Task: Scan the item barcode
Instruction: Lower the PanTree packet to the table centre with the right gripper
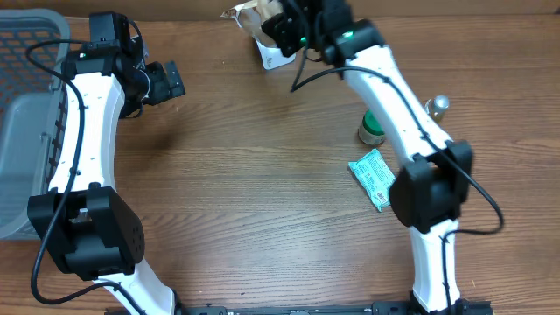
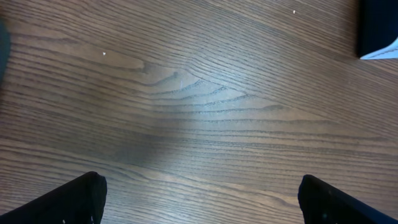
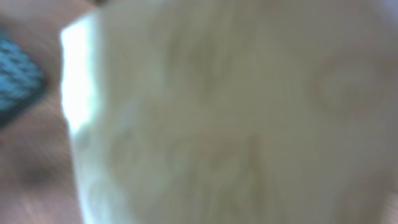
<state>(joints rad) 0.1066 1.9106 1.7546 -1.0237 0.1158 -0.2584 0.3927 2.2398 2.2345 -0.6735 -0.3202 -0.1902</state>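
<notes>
The wooden table [image 1: 262, 175] carries a grey basket [image 1: 19, 166] at its left edge. On its right side a teal packet [image 1: 372, 178] lies flat. A green-capped bottle [image 1: 371, 129] and a small silver-topped thing [image 1: 437, 106] sit nearby, all apart.

Overhead top-down; left wrist over table [image 2: 199, 93]; right close-up on cream bag.

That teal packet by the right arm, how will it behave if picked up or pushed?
The teal packet looks flat and crinkled, so it is probably light and floppy when lifted. Lying flat on the table, it would likely slide rather than roll, and its film may be slippery.
</notes>
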